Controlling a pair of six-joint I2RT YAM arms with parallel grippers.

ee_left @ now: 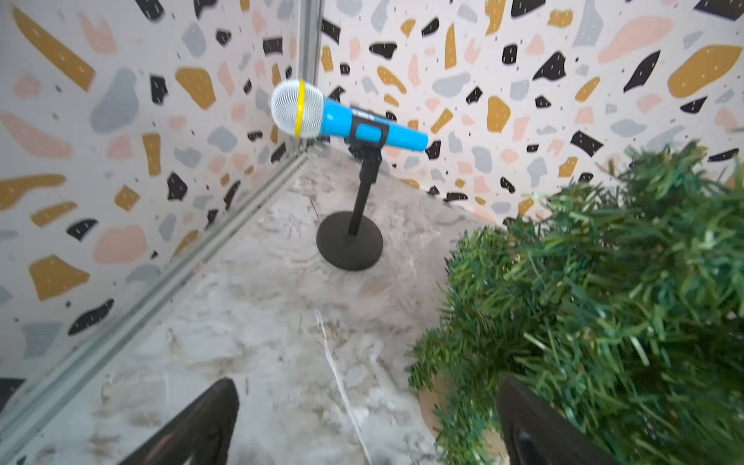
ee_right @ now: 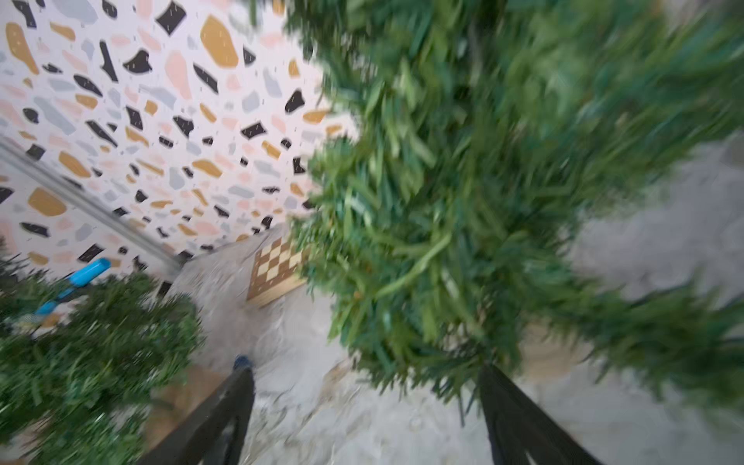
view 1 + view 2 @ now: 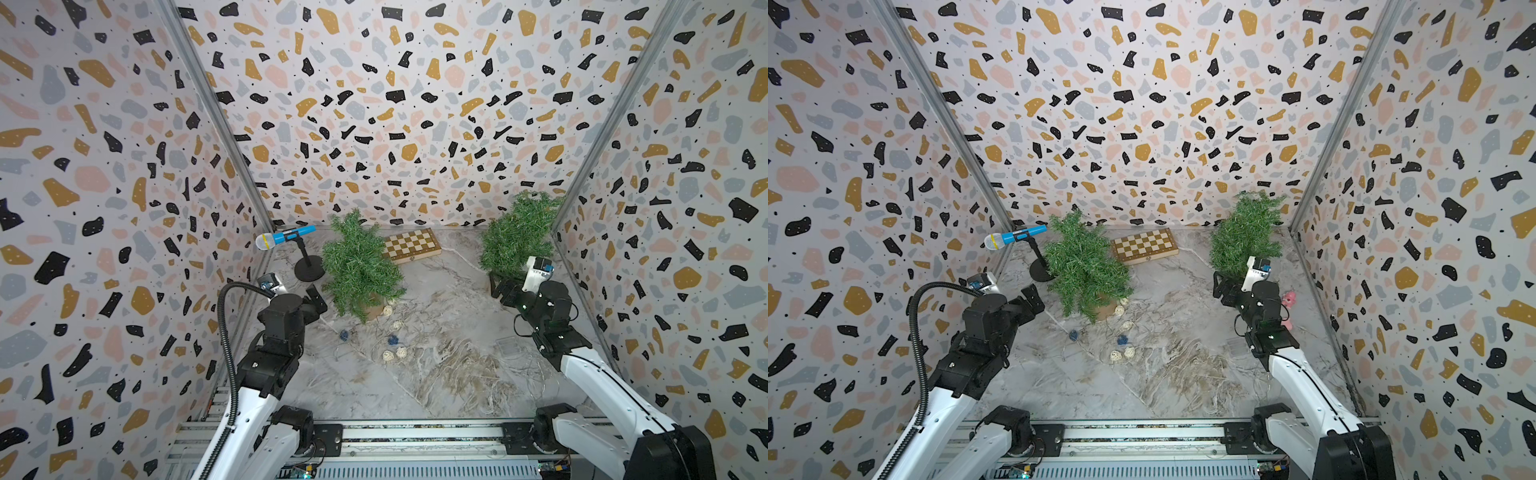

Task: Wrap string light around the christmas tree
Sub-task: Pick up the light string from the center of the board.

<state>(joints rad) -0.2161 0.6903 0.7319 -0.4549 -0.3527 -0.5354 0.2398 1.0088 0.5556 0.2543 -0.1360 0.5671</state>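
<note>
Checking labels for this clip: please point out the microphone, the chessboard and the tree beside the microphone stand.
microphone (image 1: pixel 336 118): left wrist view, on its blue body beside the mesh head.
chessboard (image 3: pixel 411 245): in a top view, middle of the checkered surface.
tree (image 3: pixel 359 266): in a top view, on its green branches, mid-height.

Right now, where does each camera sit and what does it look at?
Top views: high behind the robot, looking down at the table; left arm, left gripper, right arm, right gripper show.
Left wrist: on the left arm, facing the corner microphone; its open fingers show.
Right wrist: on the right arm, against the far tree; its open fingers show.
Shared: both wrist views catch the microphone and nearer tree.
</note>
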